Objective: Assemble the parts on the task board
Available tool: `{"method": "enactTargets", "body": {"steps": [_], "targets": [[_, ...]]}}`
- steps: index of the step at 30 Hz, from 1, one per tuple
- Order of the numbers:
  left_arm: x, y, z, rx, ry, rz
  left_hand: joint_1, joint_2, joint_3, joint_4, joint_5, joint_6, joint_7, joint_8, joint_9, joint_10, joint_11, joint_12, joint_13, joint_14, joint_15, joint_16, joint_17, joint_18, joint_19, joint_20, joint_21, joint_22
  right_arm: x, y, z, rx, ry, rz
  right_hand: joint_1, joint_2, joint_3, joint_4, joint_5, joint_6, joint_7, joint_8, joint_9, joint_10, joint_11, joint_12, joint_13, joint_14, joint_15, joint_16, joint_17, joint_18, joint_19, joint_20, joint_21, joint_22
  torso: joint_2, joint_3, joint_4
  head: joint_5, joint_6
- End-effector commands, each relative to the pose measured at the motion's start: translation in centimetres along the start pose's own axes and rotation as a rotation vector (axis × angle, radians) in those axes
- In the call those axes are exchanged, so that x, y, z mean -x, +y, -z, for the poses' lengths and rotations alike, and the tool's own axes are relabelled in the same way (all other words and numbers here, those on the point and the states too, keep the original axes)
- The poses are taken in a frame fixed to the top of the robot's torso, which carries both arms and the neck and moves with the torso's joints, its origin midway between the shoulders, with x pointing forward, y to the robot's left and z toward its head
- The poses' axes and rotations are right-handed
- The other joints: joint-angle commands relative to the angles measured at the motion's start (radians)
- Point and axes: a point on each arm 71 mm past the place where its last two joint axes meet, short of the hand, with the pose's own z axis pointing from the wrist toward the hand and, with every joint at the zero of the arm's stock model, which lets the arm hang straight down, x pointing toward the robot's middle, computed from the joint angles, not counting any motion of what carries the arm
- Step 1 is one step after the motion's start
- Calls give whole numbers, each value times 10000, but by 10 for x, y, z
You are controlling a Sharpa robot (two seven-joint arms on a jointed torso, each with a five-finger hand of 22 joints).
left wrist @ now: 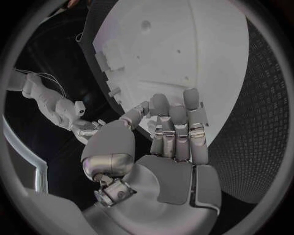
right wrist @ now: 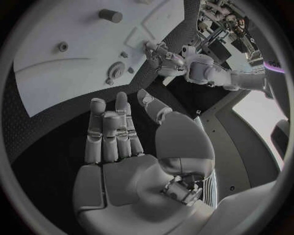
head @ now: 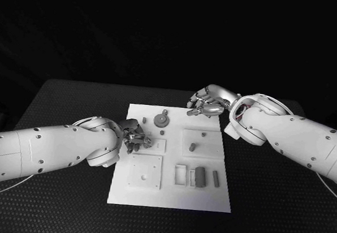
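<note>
The white task board (head: 168,193) lies in the middle of the black table. My left hand (head: 136,136) hovers at its left edge beside a small square plate (head: 157,145). In the left wrist view this hand (left wrist: 174,129) has its fingers side by side, slightly curled over the board (left wrist: 183,49), most likely with a small part held out of sight. My right hand (head: 207,105) is over the board's far right corner. The right wrist view shows it (right wrist: 116,137) empty, with the thumb held apart. A round grey gear-like part (head: 162,118) stands between the two hands, and a grey peg (head: 192,147) stands further in.
Two dark bars (head: 201,176) and a small frame (head: 180,173) lie on the board's near right part. A larger square plate (head: 145,173) sits at the near left. Black table (head: 271,219) surrounds the board on all sides.
</note>
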Motion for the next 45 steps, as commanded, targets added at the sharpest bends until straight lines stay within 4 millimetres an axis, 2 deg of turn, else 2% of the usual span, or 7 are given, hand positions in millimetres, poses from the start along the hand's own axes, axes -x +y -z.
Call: {"method": "enactTargets", "body": {"steps": [1,6,12,22,45], "targets": [[1,-3,0,-49,-322,-259,-18,113,578,-63,25,752,263,-1,-9,88,-8,-34,21,77,-19,52,-13,-145,87,-23,-42,223,-2,0,0,25,169,-5,16,8,48,-23,37,148,234,-70,11,3,58,-40,-11,-71,4,-47,-9,116,-51,5,-60,140,8,-5,-3,4,9],[2,-5,0,-137,-623,-649,-58,128,616,-69,26,754,260,-6,-9,90,-12,-39,27,82,-27,55,-19,-142,94,-30,-37,223,-2,0,0,23,171,-6,17,8,47,-26,37,147,235,-71,12,3,59,-40,-11,-72,5,-47,-9,116,-52,6,-60,140,10,-14,-5,11,9],[4,-7,0,-125,-1011,-1494,-91,129,700,-118,22,767,246,-7,-4,105,-31,-41,40,112,-55,67,-30,-141,128,-49,-17,225,-2,0,0,19,180,-7,13,8,45,-25,37,146,236,-73,13,2,60,-40,-11,-73,6,-47,-10,116,-51,8,-61,141,13,-2,-9,2,-4],[1,-10,-1,84,-779,-1847,-231,89,866,-187,11,920,159,65,54,262,-125,81,150,306,-172,205,-29,-143,348,-134,120,237,-3,0,0,25,199,-9,-3,2,36,-20,37,144,239,-77,14,0,63,-40,-12,-75,9,-47,-11,116,-53,13,-62,141,13,5,-8,6,-27],[-4,-15,-5,235,-413,-2082,-559,-3,855,203,-247,1125,39,188,165,412,-246,344,356,477,-322,488,7,-143,556,-262,405,250,-3,0,0,31,214,-11,-21,-5,29,-15,37,135,244,-88,16,-7,67,-43,-14,-83,13,-51,-14,116,-59,19,-68,142,13,11,-9,-31,-18]]}}
